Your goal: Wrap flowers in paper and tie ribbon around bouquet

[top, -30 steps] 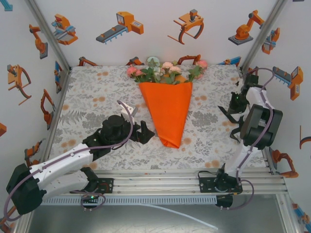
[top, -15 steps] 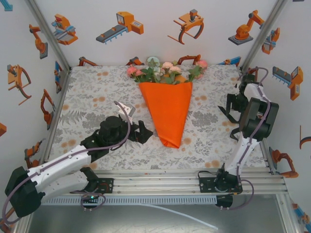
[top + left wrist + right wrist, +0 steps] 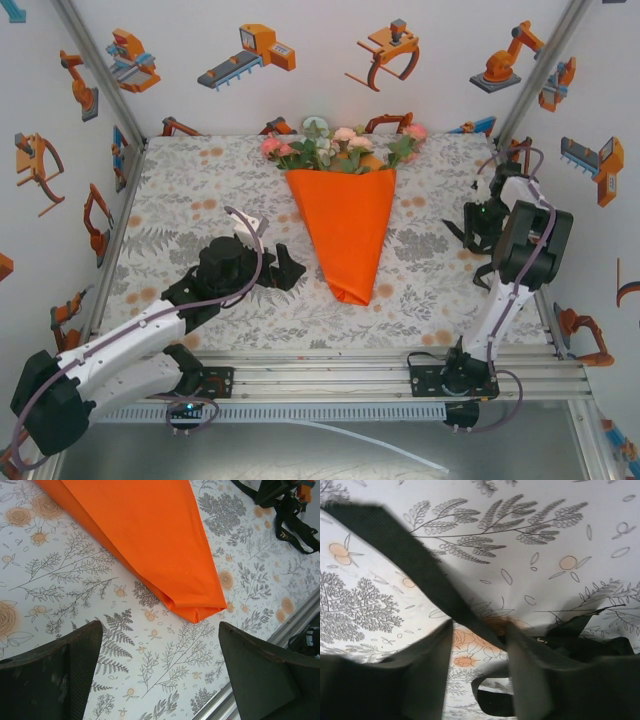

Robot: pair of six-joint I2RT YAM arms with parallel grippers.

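Note:
The bouquet lies in the middle of the table, an orange paper (image 3: 345, 225) cone with its tip towards me. The pink, white and green flowers (image 3: 340, 148) show at its far wide end. My left gripper (image 3: 291, 268) hovers wide open just left of the cone's tip, holding nothing. In the left wrist view the paper (image 3: 145, 535) tip sits ahead of the left gripper (image 3: 160, 632). The black ribbon (image 3: 455, 230) lies crumpled at the right. My right gripper (image 3: 478, 222) is down on it. In the right wrist view one ribbon (image 3: 405, 550) strand runs diagonally into the partly open right gripper (image 3: 480, 630).
A floral tablecloth (image 3: 200, 190) covers the table. An aluminium rail (image 3: 400, 362) runs along the near edge, close behind my left gripper. Printed walls close in the left, back and right sides. The ribbon (image 3: 295, 527) heap sits close to the right wall.
My left gripper drew back to the left, away from the cone's tip. My right gripper shifted down onto the ribbon.

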